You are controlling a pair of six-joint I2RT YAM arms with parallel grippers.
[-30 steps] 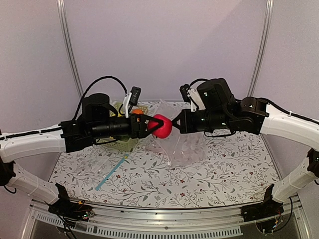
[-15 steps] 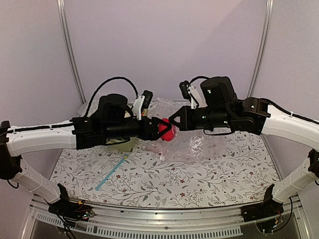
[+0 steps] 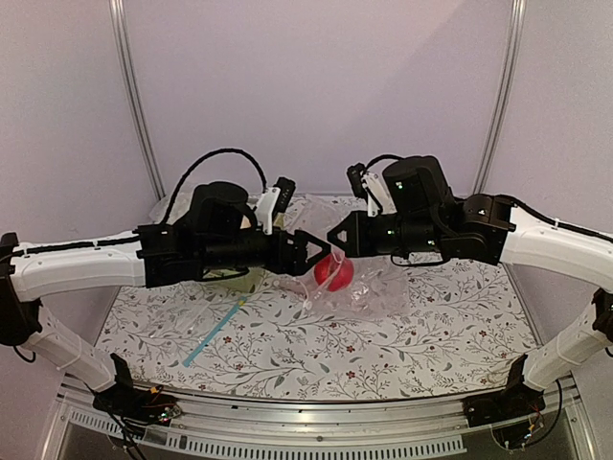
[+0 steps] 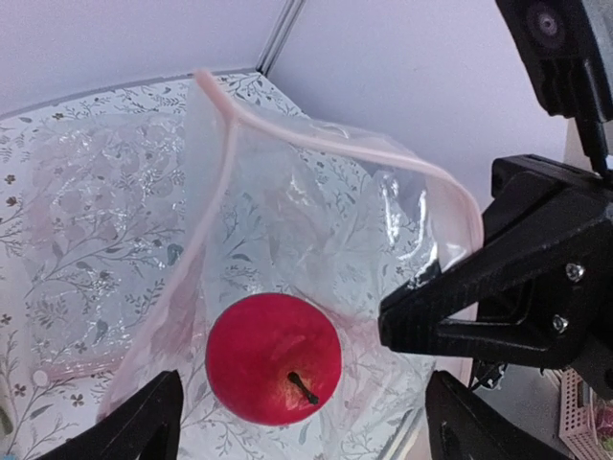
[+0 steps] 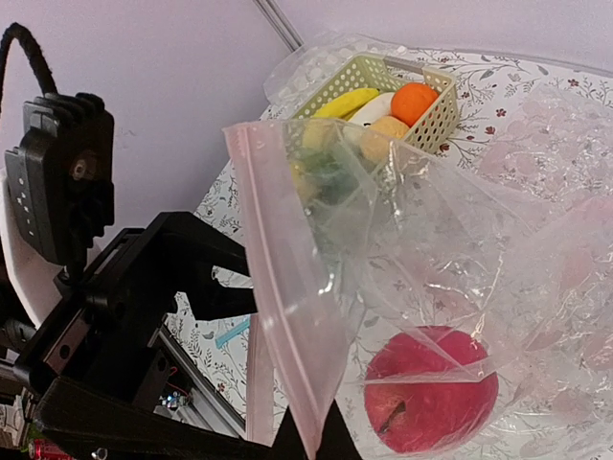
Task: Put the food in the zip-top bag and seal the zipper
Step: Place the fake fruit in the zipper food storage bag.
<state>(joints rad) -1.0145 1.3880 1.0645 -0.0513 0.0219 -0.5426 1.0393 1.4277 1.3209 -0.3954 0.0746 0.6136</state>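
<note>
The red apple (image 3: 330, 271) is dropping into the transparent zip-top bag (image 3: 369, 287), still above the table; it also shows in the left wrist view (image 4: 273, 357) and the right wrist view (image 5: 431, 388). My left gripper (image 3: 311, 251) is open and empty just above the bag's mouth, its fingertips (image 4: 144, 422) either side of the apple below. My right gripper (image 3: 335, 235) is shut on the bag's rim and holds the pale pink zipper (image 5: 278, 287) lifted, so the mouth stands open. The other food, including a banana (image 5: 347, 102), an orange (image 5: 417, 101) and a radish, sits in the green basket (image 5: 436, 120).
A flat clear bag with a blue strip (image 3: 215, 331) lies on the flowered tablecloth at the front left. The basket (image 3: 239, 273) is behind and under my left arm. Metal frame posts stand at the back corners.
My left gripper carried the apple to the bag's mouth, then opened; the apple is dropping into the bag, still above the table. My right gripper kept hold of the rim.
</note>
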